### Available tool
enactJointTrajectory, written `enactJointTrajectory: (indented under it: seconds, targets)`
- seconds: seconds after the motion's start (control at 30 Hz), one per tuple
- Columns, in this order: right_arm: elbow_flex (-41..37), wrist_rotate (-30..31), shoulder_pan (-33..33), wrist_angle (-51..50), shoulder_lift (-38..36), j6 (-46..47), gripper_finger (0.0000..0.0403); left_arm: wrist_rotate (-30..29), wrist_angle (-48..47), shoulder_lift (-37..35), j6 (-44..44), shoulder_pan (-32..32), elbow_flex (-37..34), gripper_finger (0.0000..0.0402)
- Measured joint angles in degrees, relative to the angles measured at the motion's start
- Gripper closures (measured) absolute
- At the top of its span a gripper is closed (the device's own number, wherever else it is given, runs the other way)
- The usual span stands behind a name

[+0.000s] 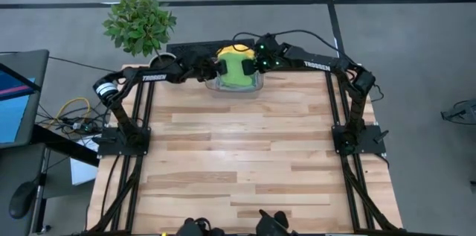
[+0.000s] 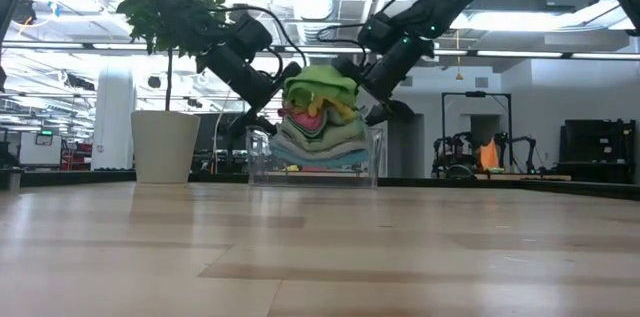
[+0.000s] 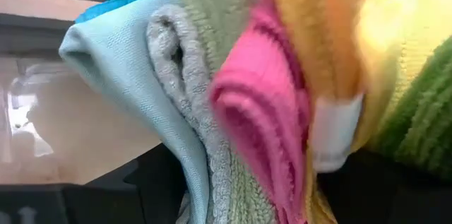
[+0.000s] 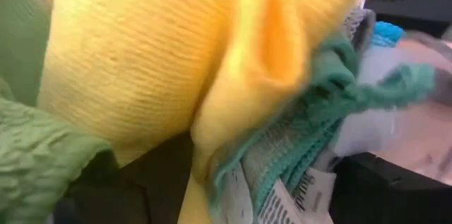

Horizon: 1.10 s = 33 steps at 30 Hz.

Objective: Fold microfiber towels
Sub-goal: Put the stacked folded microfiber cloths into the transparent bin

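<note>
- High view: towels (image 1: 236, 67) heaped in the bin (image 1: 256, 87) at 12 o'clock of the tabletop (image 1: 238, 154), only lime and yellow showing.
- Low view adds pink and grey layers, left claw (image 2: 262, 107) and right claw (image 2: 385, 105) flanking the pile; both are part open.

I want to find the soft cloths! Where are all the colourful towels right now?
In the high view the microfiber towels sit piled in the clear bin at the table's far edge, middle, between the left gripper and right gripper, near the potted plant.
</note>
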Motion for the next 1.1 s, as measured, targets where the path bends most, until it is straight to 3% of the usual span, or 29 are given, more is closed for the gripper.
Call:
enactJointTrajectory:
  seconds: [0.23,0.37,0.6,0.8,1.1]
  targets:
    - [2.8,5.7,0.2,-9.0,0.0,-4.6,0.0108,1.9,-3.2,-2.4,-1.2,1.1,0.4,0.0126]
    - [6.0,10.8,0.8,-13.5,0.0,-6.2,0.0108,-1.3,-14.8,-3.0,1.8,1.1,5.2,0.0126]
    - [8.4,11.7,0.7,-14.7,-0.1,-7.1,0.0107,-7.7,-28.8,-3.0,7.2,0.9,11.4,0.0126]
    - [8.4,12.0,0.7,-15.5,0.4,-7.9,0.0107,-8.0,-32.5,-3.0,9.3,0.9,12.9,0.0126]
    - [8.4,18.7,0.9,-18.5,3.7,-12.4,0.0107,-6.5,-31.0,-3.4,11.9,0.6,13.0,0.0127]
